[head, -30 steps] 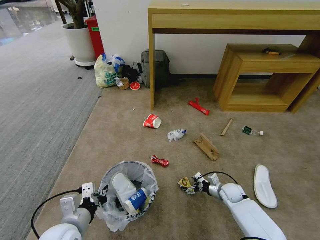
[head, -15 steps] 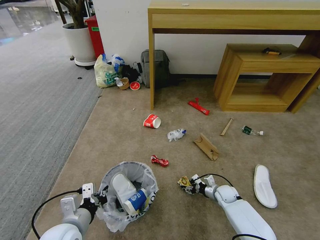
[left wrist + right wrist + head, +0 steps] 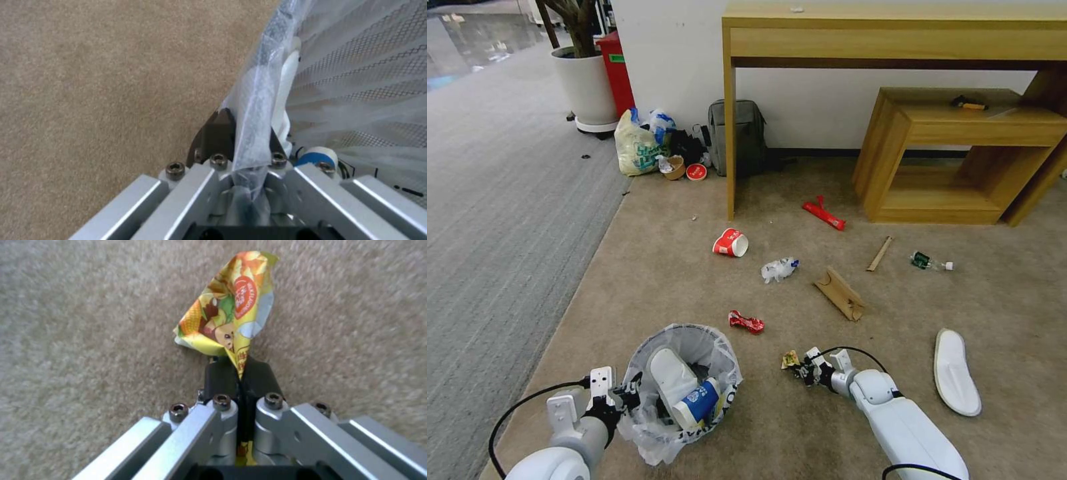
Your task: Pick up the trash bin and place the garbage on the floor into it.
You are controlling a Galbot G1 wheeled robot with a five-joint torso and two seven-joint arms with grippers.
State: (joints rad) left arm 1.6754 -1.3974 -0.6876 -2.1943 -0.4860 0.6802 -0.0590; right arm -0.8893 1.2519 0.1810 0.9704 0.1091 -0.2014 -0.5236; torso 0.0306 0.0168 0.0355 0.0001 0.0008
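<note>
Head view: left pincer [image 3: 627,399] clamps one trash bin [image 3: 694,347]; right pincer [image 3: 802,369] clamps one wrapper [image 3: 790,360].

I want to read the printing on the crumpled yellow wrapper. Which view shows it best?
The right wrist view: the crumpled yellow wrapper sits close, pinched in the right gripper. In the head view it is a tiny scrap.

Open carpet [image 3: 774,413] between right end effector [image 3: 798,366] and trash bin [image 3: 694,347]; crushed can [image 3: 746,323] just beyond.
</note>
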